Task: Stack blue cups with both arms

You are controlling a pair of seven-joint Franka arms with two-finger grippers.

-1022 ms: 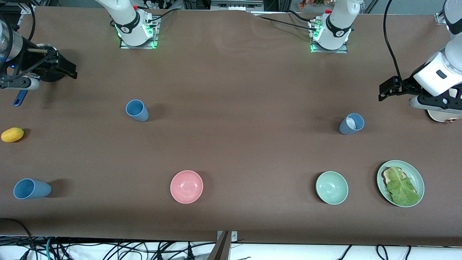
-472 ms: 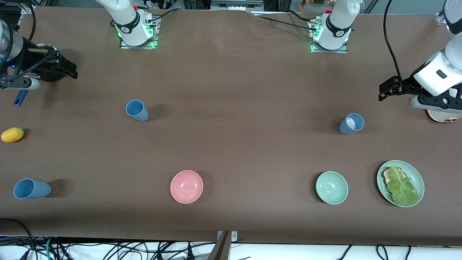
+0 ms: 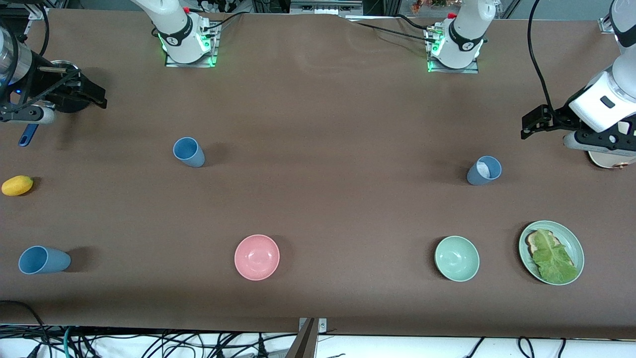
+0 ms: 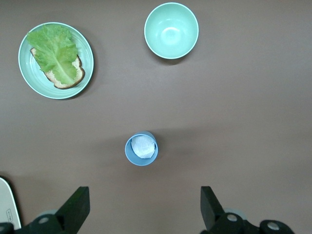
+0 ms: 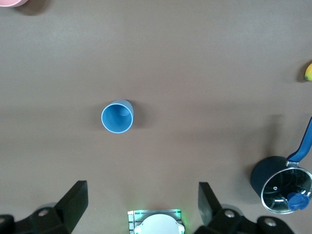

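Observation:
Three blue cups are on the brown table. One cup (image 3: pixel 189 151) stands toward the right arm's end and shows in the right wrist view (image 5: pixel 117 117). A second cup (image 3: pixel 483 170) toward the left arm's end holds something white and shows in the left wrist view (image 4: pixel 141 149). A third cup (image 3: pixel 43 260) is near the front edge at the right arm's end; I cannot tell if it is upright. My right gripper (image 3: pixel 97 97) (image 5: pixel 143 202) is open and empty, up over the right arm's end. My left gripper (image 3: pixel 529 124) (image 4: pixel 145 204) is open and empty, over the left arm's end.
A pink bowl (image 3: pixel 257 257), a mint-green bowl (image 3: pixel 457 258) and a green plate (image 3: pixel 579 251) with bread and lettuce stand near the front edge. A yellow fruit (image 3: pixel 17 185) and a dark pot with a blue handle (image 5: pixel 280 183) are at the right arm's end. A pale board (image 3: pixel 608 160) lies under the left hand.

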